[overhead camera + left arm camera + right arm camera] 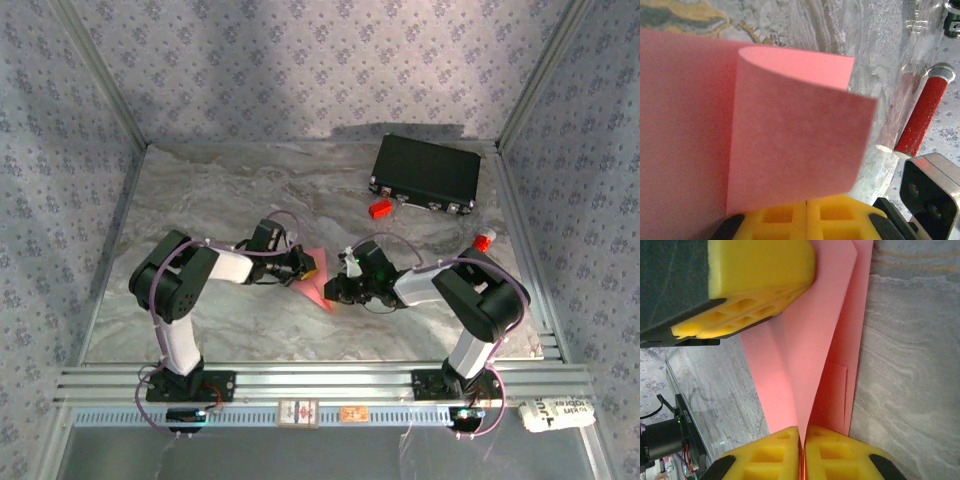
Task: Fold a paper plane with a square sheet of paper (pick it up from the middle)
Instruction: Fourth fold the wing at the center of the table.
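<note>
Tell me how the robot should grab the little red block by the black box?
Probably from straight above, pinching the red block across its two short ends. It lies flat, and the black case sits close behind it, leaving little finger room there.

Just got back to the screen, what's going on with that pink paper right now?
Both arms are working on the pink sheet of paper in the middle of the table. The left pincer is shut on the sheet, which curls over in a loose flap that isn't pressed flat. The right pincer is slightly open around a pointed, creased part of the same sheet. The sheet is partly folded and not yet a finished plane.
</note>
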{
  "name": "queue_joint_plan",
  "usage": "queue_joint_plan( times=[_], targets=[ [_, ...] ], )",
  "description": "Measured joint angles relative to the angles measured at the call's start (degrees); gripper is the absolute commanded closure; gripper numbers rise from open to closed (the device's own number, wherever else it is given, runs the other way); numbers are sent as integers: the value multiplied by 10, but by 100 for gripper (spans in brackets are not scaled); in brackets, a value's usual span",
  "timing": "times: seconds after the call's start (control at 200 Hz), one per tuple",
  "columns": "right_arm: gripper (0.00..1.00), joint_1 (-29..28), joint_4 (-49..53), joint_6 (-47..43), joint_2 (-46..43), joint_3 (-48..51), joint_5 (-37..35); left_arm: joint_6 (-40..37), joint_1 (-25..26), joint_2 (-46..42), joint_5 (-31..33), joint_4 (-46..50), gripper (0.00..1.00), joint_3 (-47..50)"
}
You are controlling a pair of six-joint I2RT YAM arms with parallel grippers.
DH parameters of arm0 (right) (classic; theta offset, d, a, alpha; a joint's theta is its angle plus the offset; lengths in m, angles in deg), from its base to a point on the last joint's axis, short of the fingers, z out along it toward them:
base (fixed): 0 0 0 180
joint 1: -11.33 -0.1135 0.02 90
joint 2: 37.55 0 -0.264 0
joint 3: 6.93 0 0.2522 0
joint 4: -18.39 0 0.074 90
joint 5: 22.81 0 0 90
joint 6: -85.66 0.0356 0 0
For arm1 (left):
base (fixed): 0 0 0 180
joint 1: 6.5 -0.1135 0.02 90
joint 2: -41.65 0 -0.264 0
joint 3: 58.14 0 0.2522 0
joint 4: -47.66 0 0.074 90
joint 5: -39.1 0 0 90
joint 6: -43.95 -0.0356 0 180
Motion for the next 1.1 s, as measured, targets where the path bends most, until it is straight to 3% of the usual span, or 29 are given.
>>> queue_joint_plan(
  times=[0.42, 0.745, 1.099],
  targets=[
    [83, 0, 35, 2, -18, -2, 2, -24, 0, 5, -7, 14, 95, -9],
    [89, -2, 55, 6, -31, 8, 5, -26, 0, 6, -8, 15, 95, -10],
    [87, 1, 5, 45, -25, 28, 18, -26, 0, 6, -9, 15, 96, -10]
  ],
)
